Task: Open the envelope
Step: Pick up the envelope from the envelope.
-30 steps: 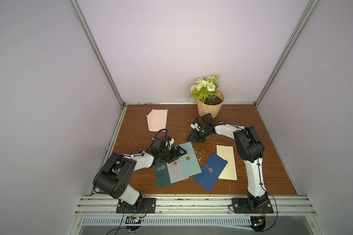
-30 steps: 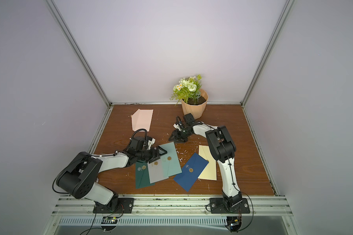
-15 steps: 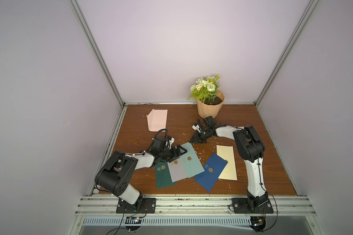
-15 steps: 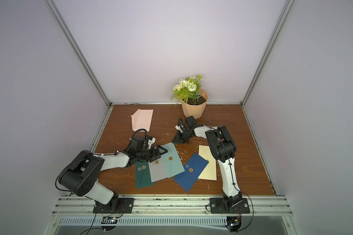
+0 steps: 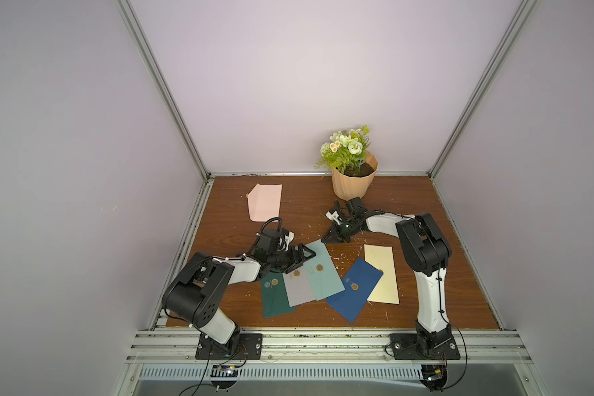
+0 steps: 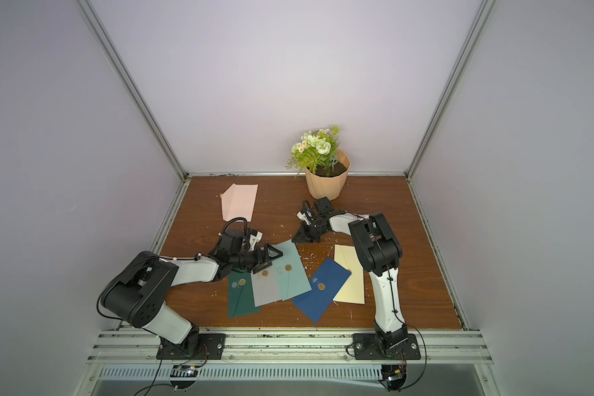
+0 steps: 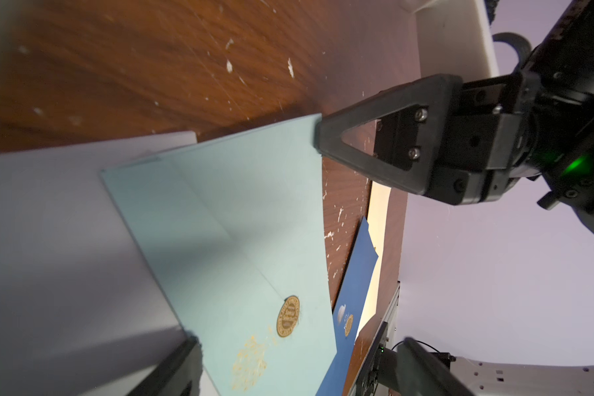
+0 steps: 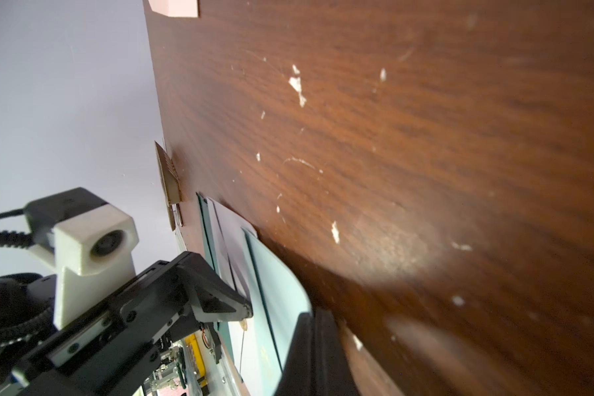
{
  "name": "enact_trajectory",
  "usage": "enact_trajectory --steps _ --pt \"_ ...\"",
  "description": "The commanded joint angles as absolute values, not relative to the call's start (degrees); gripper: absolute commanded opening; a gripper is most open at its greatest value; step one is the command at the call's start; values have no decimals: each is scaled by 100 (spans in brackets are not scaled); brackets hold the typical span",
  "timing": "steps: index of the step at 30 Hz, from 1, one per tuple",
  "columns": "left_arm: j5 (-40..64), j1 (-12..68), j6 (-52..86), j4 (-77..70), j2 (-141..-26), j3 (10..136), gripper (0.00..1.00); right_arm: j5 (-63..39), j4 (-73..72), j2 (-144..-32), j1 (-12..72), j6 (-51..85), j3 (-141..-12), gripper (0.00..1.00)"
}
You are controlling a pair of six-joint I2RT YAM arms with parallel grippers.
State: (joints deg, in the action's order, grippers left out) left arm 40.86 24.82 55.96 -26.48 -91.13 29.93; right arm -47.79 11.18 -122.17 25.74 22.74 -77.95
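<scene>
Since 1 second ago our right claw has gone from half-spread to clenched and has slid a little toward 6 o'clock, onto the far corner of the light teal envelope. Our left claw has hardly shifted.

Nearest to us, around 6 o'clock on the counter, we see 5 envelopes fanned in a row. From the 9 o'clock side toward 3 o'clock they run: dark green envelope, grey envelope, the light teal one, navy envelope, cream envelope. Grey lies on green, teal on grey, navy on cream. The teal flap lies shut under a round gold seal.

Just beyond the row, our left claw is released, its jaws spread wide, over the 9 o'clock edge of the teal envelope where it overlaps the grey one. It grasps nothing, and we cannot tell whether its lower finger touches the paper.

At the 12 o'clock corner of the teal envelope our right claw pinches the paper. In the left wrist view its tips meet right on that corner, and in the right wrist view the corner curls up off the wood to the fingers.

White scraps speckle the counter around there. Farther off, a pink envelope lies flat and alone at 11 o'clock, and a flower pot stands at 1 o'clock against the back wall, just behind our right wrist.
</scene>
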Motion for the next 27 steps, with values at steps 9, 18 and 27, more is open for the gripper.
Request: enact_trajectory --steps 9,18,27 --pt "3911 2531 5643 -2792 -9403 2926 91 -5204 1693 -11952 2766 1798 -7794 18" --pt "3955 2530 5638 -2887 -9537 2953 90 -5022 1924 -12063 2865 1633 -7883 1" --pt "4029 2531 5606 -2917 -9529 2995 90 -4823 1968 -11867 2866 1608 -7900 0"
